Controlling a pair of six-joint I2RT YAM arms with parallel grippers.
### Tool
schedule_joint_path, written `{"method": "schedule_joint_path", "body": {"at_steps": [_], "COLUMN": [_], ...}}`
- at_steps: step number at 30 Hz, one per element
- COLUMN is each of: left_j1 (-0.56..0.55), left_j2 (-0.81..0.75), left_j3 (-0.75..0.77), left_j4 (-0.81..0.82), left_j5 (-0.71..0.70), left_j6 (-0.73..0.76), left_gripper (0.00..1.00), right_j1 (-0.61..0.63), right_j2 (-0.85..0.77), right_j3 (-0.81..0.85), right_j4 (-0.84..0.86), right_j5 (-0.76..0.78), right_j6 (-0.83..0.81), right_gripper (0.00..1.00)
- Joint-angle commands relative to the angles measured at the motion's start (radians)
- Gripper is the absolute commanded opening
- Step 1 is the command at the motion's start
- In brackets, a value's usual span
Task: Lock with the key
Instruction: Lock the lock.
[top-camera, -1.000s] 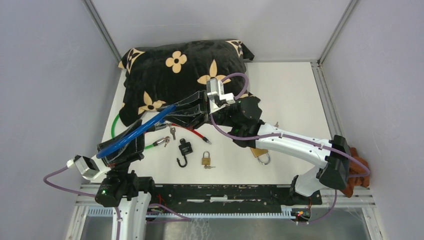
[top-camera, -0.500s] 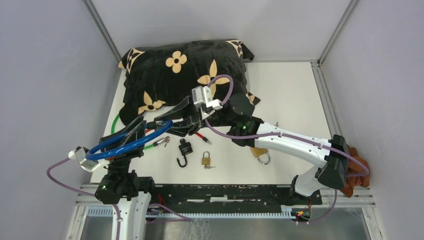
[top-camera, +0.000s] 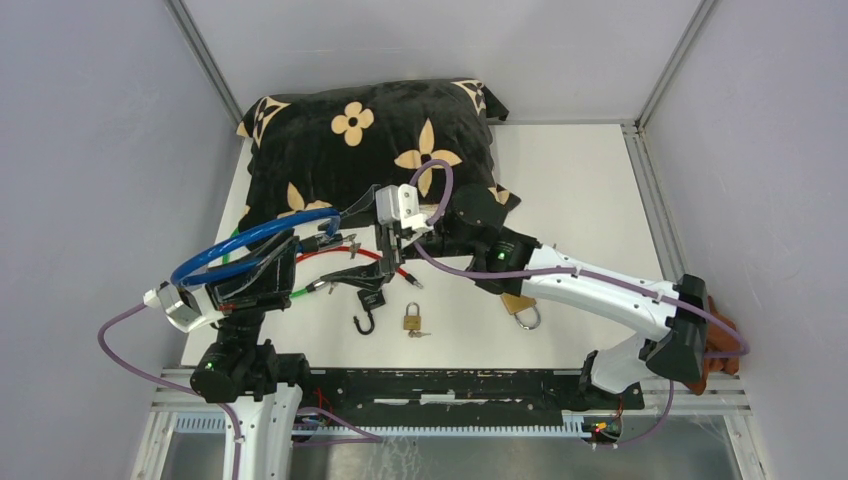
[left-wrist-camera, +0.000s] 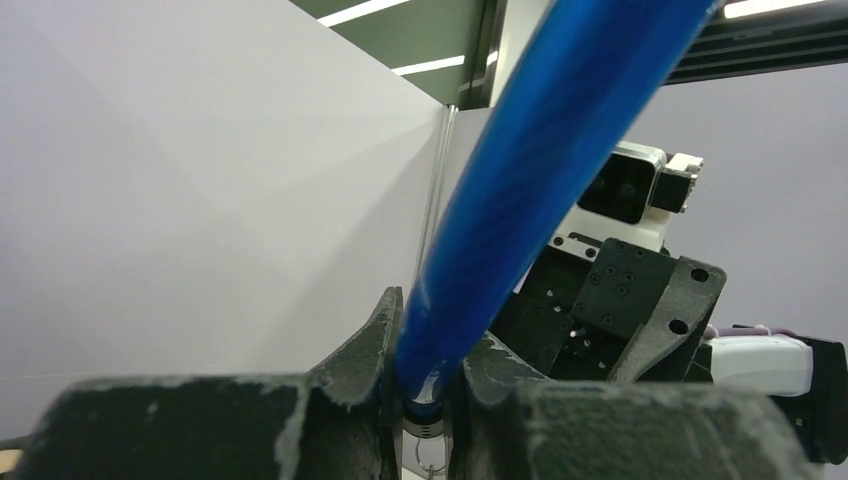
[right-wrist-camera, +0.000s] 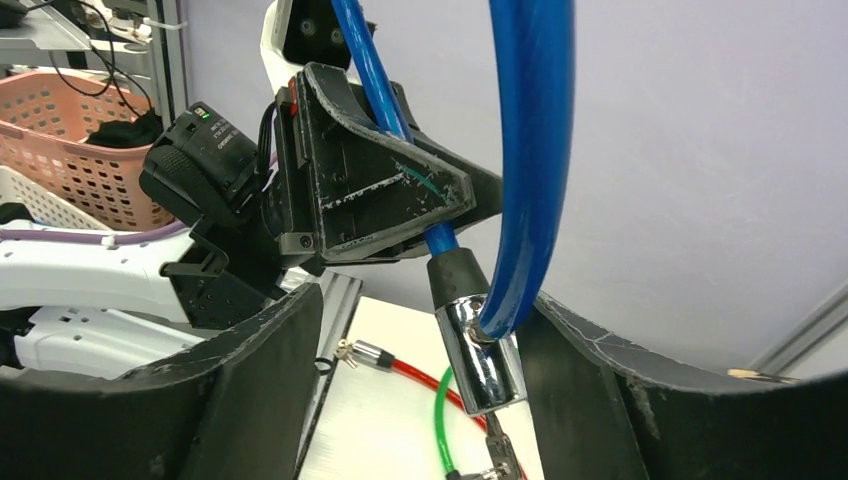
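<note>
The left gripper (left-wrist-camera: 428, 345) is clenched on the thick blue plastic-coated cable lock (left-wrist-camera: 540, 170), which is pinched between its black fingers and rises away toward 1 o'clock in the left wrist view. From above, this cable forms a raised loop over the white table (top-camera: 580, 190) at about 9 o'clock from the table's middle, arching toward the black pillow with tan flower shapes (top-camera: 340, 150) at 12 o'clock. The right gripper (right-wrist-camera: 428, 320) is spread wide, and the cable's chrome lock barrel (right-wrist-camera: 480, 355) hangs between its fingers, closer to the one at 3 o'clock; whether it touches that finger cannot be told. A thin red cable (right-wrist-camera: 412, 380) and a thin green cable (right-wrist-camera: 440, 415) lie on the table below the barrel. At 6 o'clock from the right gripper in the top view sit a black padlock (top-camera: 372, 298) and a small brass padlock (top-camera: 411, 318). A second brass padlock (top-camera: 520, 305) lies partly under the right arm.
</note>
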Motion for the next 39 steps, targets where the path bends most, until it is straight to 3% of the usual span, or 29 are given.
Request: {"method": "schedule_joint_path", "body": {"at_steps": [1,4,8,15,17,24,28,29,32,35,37,39], "left_j1": [-0.003,-0.002,-0.002,-0.002,-0.001,0.000,0.003,0.003,0.002,0.001,-0.001,0.000], "left_j2": [-0.005,-0.006,-0.006,-0.002,0.003,0.004,0.008,0.007,0.000,-0.004,-0.003,-0.002], "left_j3": [0.032,0.031,0.033,0.045,0.065,0.088,0.092,0.090,0.085,0.074,0.072,0.073], "left_j4": [0.035,0.042,0.041,0.110,0.162,0.193,0.206,0.201,0.158,0.124,0.117,0.111], "left_j5": [-0.010,-0.006,0.003,-0.007,-0.007,-0.017,-0.022,-0.024,-0.003,0.008,0.008,0.018], "left_j6": [-0.035,-0.030,-0.031,-0.019,-0.022,-0.023,-0.029,-0.028,-0.030,-0.032,-0.033,-0.034], "left_gripper": [0.02,0.02,0.02,0.02,0.02,0.02,0.02,0.02,0.02,0.02,0.02,0.02], "right_j1": [-0.010,-0.019,-0.022,-0.023,-0.022,-0.024,-0.025,-0.026,-0.029,-0.039,-0.043,-0.044], "right_j2": [-0.079,-0.088,-0.080,-0.010,0.007,0.066,0.104,0.109,0.109,0.118,0.129,0.125], "right_j3": [0.013,0.023,0.032,0.084,0.086,0.100,0.138,0.149,0.156,0.191,0.226,0.234], "right_j4": [-0.040,-0.046,0.006,-0.027,-0.030,-0.136,-0.206,-0.230,-0.251,-0.253,-0.286,-0.303], "right_j5": [0.056,0.070,0.055,0.009,-0.002,-0.049,-0.159,-0.170,-0.161,-0.152,-0.154,-0.154], "right_j6": [-0.071,-0.087,-0.050,-0.031,-0.021,-0.074,-0.146,-0.168,-0.214,-0.202,-0.212,-0.219], "right_gripper": [0.75,0.72,0.44,0.06,0.00,0.00,0.01,0.06,0.38,0.58,0.65,0.66]}}
